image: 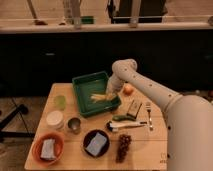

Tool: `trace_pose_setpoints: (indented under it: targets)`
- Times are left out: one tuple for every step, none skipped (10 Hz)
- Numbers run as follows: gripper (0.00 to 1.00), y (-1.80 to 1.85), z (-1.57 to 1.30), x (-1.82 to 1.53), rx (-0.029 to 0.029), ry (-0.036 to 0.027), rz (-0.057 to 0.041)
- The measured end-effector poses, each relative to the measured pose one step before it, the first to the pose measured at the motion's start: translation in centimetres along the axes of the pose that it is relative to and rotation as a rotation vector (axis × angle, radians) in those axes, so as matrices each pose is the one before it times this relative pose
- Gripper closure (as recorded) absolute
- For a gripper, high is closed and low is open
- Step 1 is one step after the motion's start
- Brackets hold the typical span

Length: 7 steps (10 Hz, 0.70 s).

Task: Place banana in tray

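Observation:
The pale yellow banana (99,97) is still at my gripper's fingers, above the floor of the dark green tray (85,86), being let go. My gripper (111,93) is over the tray's floor at the banana's right end, touching or very close to it. The white arm reaches in from the right, over the tray's right wall. The tray stands at the back middle of the wooden table (150,140).
A round orange fruit (128,89) sits just right of the tray. In front are a small green vegetable (120,118), a white-handled utensil (125,125), a fork (148,115), a black bowl (96,143), grapes (123,146), an orange bowl (47,148), and cups (60,102) at the left.

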Motion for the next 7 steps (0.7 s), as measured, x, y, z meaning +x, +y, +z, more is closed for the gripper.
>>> trace_pose_setpoints:
  targets:
    - [0.20, 0.010, -0.039, -0.026, 0.00073, -0.00016, -0.00201]
    - [0.20, 0.041, 0.009, 0.002, -0.00045, 0.00076, -0.00249]
    - [0.20, 0.019, 0.005, -0.039, 0.00014, 0.00111, -0.00433]
    - [0.20, -0.013, -0.035, 0.003, 0.00115, 0.00093, -0.00231]
    - [0.20, -0.001, -0.033, 0.094, 0.00206, 0.00103, -0.00065]
    - [0.20, -0.071, -0.207, 0.168, 0.00649, 0.00048, 0.00127]
    - [0.20, -0.047, -0.321, 0.290, 0.00926, 0.00194, 0.00193]
